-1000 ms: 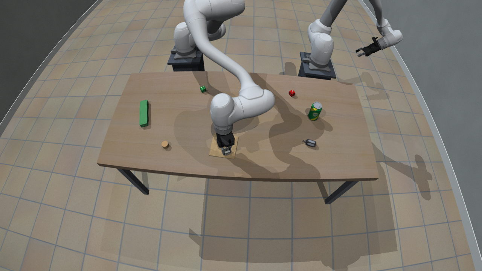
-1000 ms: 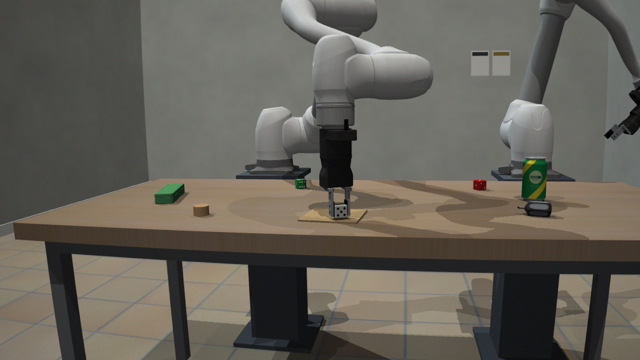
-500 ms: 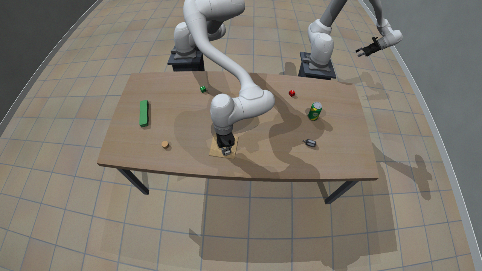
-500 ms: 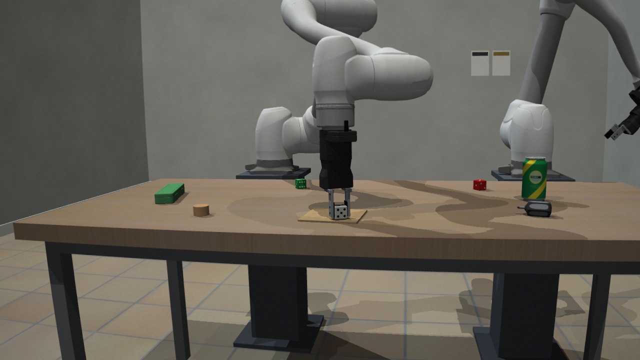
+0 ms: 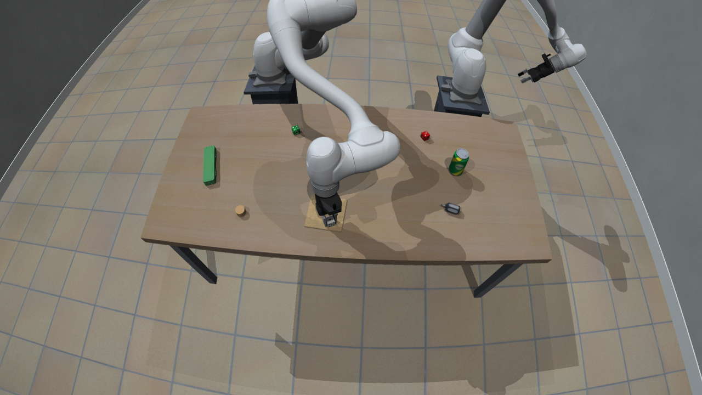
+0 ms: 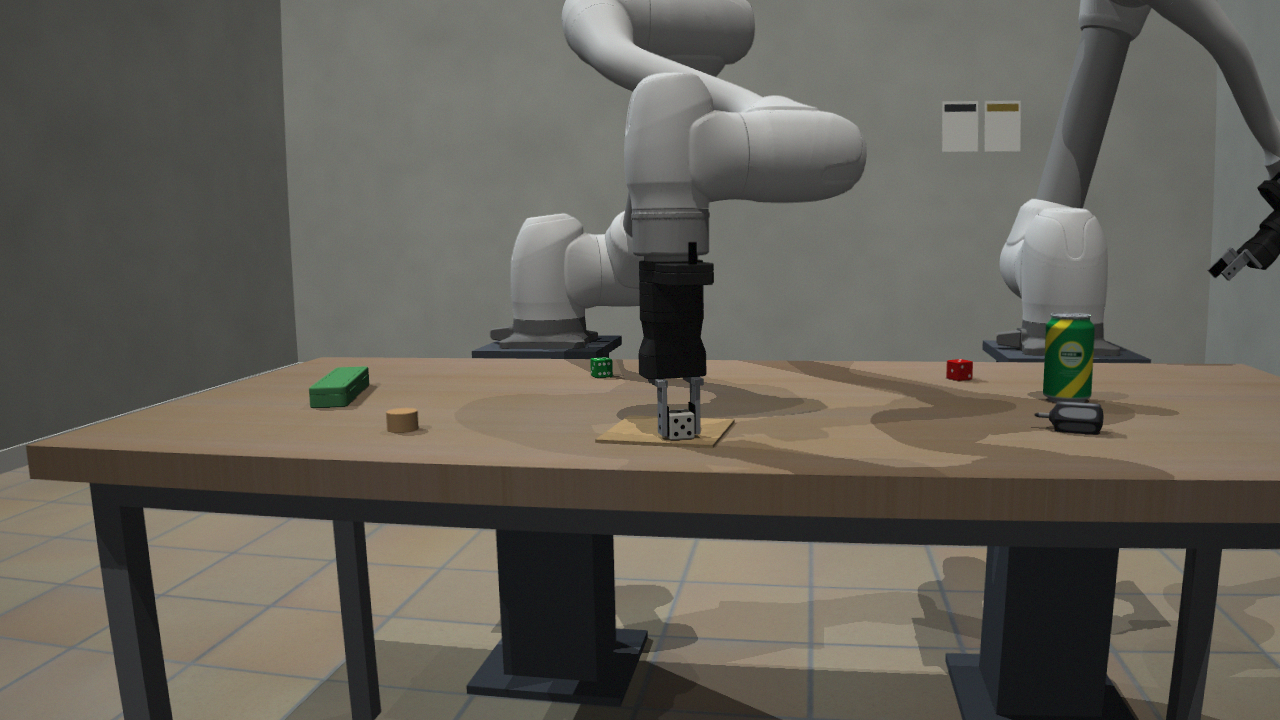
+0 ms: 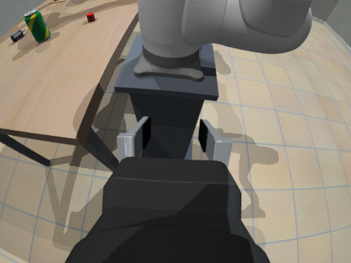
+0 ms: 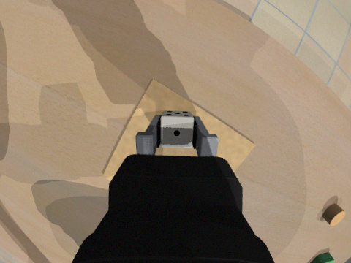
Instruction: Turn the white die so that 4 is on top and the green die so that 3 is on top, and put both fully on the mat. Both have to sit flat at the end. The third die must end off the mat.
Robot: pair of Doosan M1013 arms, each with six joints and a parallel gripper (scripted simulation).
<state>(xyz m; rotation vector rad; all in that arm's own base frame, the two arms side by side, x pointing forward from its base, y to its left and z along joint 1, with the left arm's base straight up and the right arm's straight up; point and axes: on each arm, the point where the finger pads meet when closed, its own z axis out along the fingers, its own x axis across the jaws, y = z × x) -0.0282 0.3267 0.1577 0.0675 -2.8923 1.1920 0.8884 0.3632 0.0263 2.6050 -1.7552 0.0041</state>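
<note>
Right fingers (image 5: 329,220) (image 6: 679,419) grip the white die (image 5: 330,222) (image 6: 682,425) (image 8: 177,136) on the mat (image 5: 313,220) (image 6: 624,434) (image 8: 234,144), one uppermost; left fingers (image 5: 523,76) (image 6: 1225,266) gape. Green die (image 5: 295,130) (image 6: 601,368), eleven o'clock of it, awaits turning.

Wooden table (image 5: 275,235) (image 6: 223,438) (image 7: 66,80) (image 8: 238,47) with its scattered things
On it I see a mat (image 5: 313,220) (image 6: 626,433) (image 8: 157,96), a green die (image 5: 295,130) (image 6: 601,368), a red die (image 5: 425,135) (image 6: 959,369) (image 7: 91,17), an upright can (image 5: 458,162) (image 6: 1068,358) (image 7: 37,26), a dark gadget (image 5: 451,208) (image 6: 1076,417) (image 7: 17,36) near it, a green case (image 5: 209,165) (image 6: 339,386) (image 8: 323,258), and a small round wooden piece (image 5: 239,210) (image 6: 401,420) (image 8: 333,215).
</note>
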